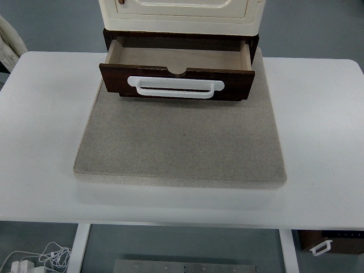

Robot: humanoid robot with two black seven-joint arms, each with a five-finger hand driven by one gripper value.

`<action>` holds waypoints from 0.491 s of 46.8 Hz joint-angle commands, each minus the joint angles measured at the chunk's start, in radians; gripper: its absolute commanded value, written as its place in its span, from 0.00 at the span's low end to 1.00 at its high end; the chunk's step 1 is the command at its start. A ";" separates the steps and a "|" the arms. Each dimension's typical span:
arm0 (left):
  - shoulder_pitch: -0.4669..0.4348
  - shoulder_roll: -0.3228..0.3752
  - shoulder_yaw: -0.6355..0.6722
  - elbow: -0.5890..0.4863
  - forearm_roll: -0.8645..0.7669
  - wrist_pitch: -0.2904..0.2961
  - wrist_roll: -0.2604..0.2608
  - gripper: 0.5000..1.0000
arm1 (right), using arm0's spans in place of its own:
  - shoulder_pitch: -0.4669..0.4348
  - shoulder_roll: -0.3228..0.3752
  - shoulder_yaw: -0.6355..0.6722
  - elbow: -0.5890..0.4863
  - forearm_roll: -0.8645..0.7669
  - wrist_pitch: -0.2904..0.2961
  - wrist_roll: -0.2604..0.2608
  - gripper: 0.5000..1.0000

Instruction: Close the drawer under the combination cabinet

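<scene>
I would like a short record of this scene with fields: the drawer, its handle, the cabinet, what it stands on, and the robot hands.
drawer: dark brown drawer, pulled out toward the near edge, empty inside
handle: white handle across the drawer front
cabinet: cream cabinet above the drawer, door shut
support: grey mat on the white table
robot hands: neither in view
task state: drawer not yet closed
</scene>
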 commanded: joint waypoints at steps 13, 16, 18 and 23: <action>-0.004 0.000 0.049 -0.198 0.063 0.008 0.006 0.99 | 0.000 0.000 -0.002 0.000 0.000 0.001 0.000 0.90; -0.004 0.000 0.062 -0.250 0.102 0.009 0.006 1.00 | 0.000 0.000 0.000 0.001 0.000 0.001 0.000 0.90; -0.001 -0.002 0.068 -0.284 0.131 0.009 0.006 1.00 | 0.000 0.000 0.000 0.000 -0.002 0.001 0.000 0.90; 0.004 -0.010 0.071 -0.365 0.197 0.009 0.011 1.00 | 0.000 0.000 0.000 0.000 0.000 0.001 0.000 0.90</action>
